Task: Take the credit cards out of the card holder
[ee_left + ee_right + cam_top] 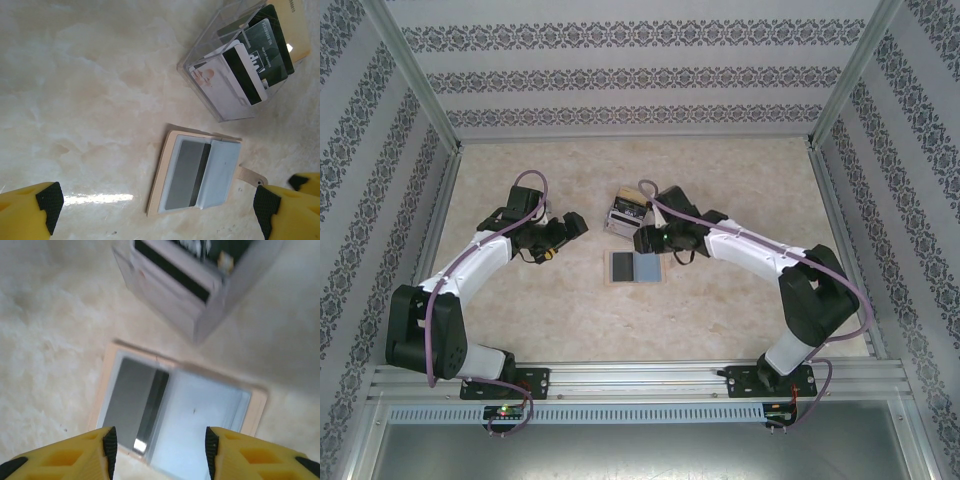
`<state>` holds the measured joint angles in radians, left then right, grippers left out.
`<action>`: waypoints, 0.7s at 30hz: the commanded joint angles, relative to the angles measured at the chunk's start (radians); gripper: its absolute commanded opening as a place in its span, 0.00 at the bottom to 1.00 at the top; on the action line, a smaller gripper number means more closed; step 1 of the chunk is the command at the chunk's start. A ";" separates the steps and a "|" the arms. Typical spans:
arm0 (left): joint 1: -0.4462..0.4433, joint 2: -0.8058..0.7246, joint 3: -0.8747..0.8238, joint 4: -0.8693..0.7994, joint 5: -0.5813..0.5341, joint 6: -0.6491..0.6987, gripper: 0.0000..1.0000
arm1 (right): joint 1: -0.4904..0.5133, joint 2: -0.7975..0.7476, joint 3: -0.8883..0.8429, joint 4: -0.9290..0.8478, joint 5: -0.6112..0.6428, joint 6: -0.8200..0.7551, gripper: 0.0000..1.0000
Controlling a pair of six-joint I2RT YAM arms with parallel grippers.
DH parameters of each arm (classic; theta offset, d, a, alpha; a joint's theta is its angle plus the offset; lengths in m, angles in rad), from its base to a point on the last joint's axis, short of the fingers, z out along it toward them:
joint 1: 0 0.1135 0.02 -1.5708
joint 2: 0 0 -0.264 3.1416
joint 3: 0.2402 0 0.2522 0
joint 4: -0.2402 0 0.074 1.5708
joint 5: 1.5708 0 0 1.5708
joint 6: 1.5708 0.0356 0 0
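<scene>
Plastic, clear and faintly grey, forms the boxy card holder (623, 222) (186, 67) (215, 315) standing near the middle of the desk (740, 180), slightly towards its far edge. Thin rectangular credit cards stand packed inside it: a dark green card (267, 47) and a white card with a black stripe (240, 75) among them.

Just on its near side an open card wallet lies flat: a matt beige cover with a snap strap, with clear plastic sleeves inside and a dark grey card (622, 266) (185, 175) (127, 395) in the left one.

The right gripper (645, 240) (157, 447), with yellow fingers and black pads, hangs above this wallet, its jaws partly apart and nothing between them. The left gripper (560, 235) (157, 210) stands wide apart and empty, left of the wallet.

The desk is smooth, cream and marbled, with a soft sheen. Pale panels (620, 60) printed with dark floral stripes wall it in on three sides, held by aluminium posts (415, 75); a ribbed metal rail (650, 375) runs along the near edge.
</scene>
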<state>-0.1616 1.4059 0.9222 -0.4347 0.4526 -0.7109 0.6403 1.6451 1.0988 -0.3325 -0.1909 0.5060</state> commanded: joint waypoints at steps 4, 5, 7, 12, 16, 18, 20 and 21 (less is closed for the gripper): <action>0.007 0.025 0.004 -0.006 0.019 0.031 1.00 | 0.039 0.074 0.005 0.106 -0.064 0.228 0.45; 0.006 0.027 0.004 -0.007 0.022 0.031 1.00 | 0.042 0.093 0.011 0.115 -0.071 0.245 0.44; 0.001 0.031 0.005 -0.006 0.024 0.029 1.00 | 0.043 0.126 0.024 0.128 -0.082 0.264 0.42; -0.011 0.044 0.007 0.003 0.025 0.019 1.00 | 0.043 0.188 0.060 0.140 -0.101 0.288 0.40; -0.028 0.068 0.019 0.010 0.045 0.018 0.99 | 0.041 0.221 0.063 0.147 -0.093 0.314 0.39; -0.037 0.084 0.028 0.009 0.046 0.018 0.98 | 0.038 0.236 0.060 0.154 -0.102 0.323 0.39; -0.047 0.103 0.037 0.013 0.051 0.017 0.97 | 0.033 0.250 0.056 0.162 -0.117 0.331 0.39; -0.051 0.109 0.039 0.015 0.053 0.013 0.97 | 0.031 0.254 0.053 0.161 -0.121 0.335 0.39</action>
<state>-0.1955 1.4967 0.9260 -0.4339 0.4873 -0.7067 0.6762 1.8786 1.1374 -0.1852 -0.2855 0.8070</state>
